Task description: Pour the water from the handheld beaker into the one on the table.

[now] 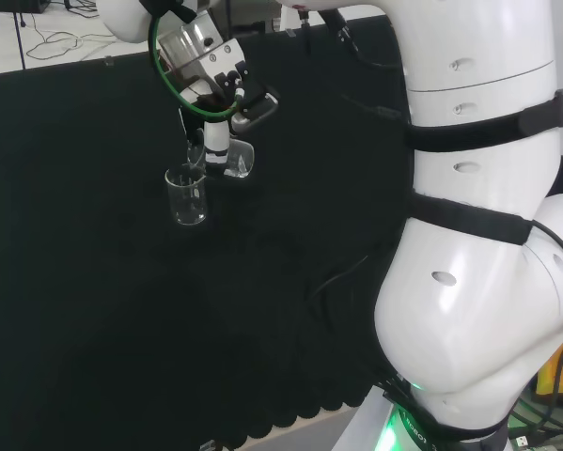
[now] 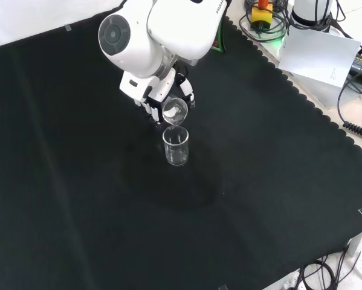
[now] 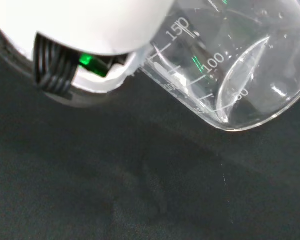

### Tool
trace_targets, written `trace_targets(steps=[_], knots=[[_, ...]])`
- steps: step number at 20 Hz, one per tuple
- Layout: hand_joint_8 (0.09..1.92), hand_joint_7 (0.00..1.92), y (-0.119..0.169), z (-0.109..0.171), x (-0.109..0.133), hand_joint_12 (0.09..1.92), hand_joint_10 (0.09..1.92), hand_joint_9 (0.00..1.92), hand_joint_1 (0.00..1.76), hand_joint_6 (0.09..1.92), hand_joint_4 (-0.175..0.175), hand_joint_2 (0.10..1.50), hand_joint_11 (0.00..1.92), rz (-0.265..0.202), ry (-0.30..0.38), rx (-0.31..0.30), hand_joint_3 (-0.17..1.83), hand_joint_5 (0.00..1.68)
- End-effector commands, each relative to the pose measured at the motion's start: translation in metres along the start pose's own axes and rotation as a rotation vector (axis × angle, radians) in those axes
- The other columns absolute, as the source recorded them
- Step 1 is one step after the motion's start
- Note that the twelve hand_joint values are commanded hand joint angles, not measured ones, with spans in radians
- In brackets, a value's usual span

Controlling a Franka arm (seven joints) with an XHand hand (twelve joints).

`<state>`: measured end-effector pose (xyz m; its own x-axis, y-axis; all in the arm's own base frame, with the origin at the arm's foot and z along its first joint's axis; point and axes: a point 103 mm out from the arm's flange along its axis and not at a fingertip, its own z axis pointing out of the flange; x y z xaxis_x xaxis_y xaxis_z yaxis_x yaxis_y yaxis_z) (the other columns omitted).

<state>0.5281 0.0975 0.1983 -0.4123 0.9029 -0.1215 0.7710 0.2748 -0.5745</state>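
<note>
A clear glass beaker (image 1: 187, 195) stands upright on the black cloth (image 1: 93, 282); the front view has it (image 2: 176, 146) near the middle of the bench. My hand (image 1: 217, 141) is shut on a second clear beaker (image 1: 236, 160), tipped steeply with its mouth toward the standing one. From the front, the held beaker (image 2: 174, 110) hangs right above the standing beaker's rim, the hand (image 2: 153, 106) just beside it. The wrist view brings the held beaker (image 3: 230, 75) close, lying on its side, printed scale marks showing. I cannot tell how much water either beaker holds.
The arm's big white links (image 1: 478, 235) stand at the right of the head view. Cables and a white sheet (image 2: 323, 57) lie off the cloth's scalloped edge at the front view's upper right.
</note>
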Motion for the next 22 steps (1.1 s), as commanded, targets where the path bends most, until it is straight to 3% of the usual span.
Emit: trace_targets(steps=[1,22], knots=[[0.18,1.52,0.0000,-0.0022,0.0044,0.92,0.12,1.44,1.18,0.11,0.095,0.62,1.06,0.013,-0.022,0.016,0.60,1.55],[0.19,1.51,0.0014,-0.0108,0.0118,0.92,0.11,1.44,1.18,0.12,0.097,0.62,1.06,0.082,-0.097,0.070,0.60,1.54]])
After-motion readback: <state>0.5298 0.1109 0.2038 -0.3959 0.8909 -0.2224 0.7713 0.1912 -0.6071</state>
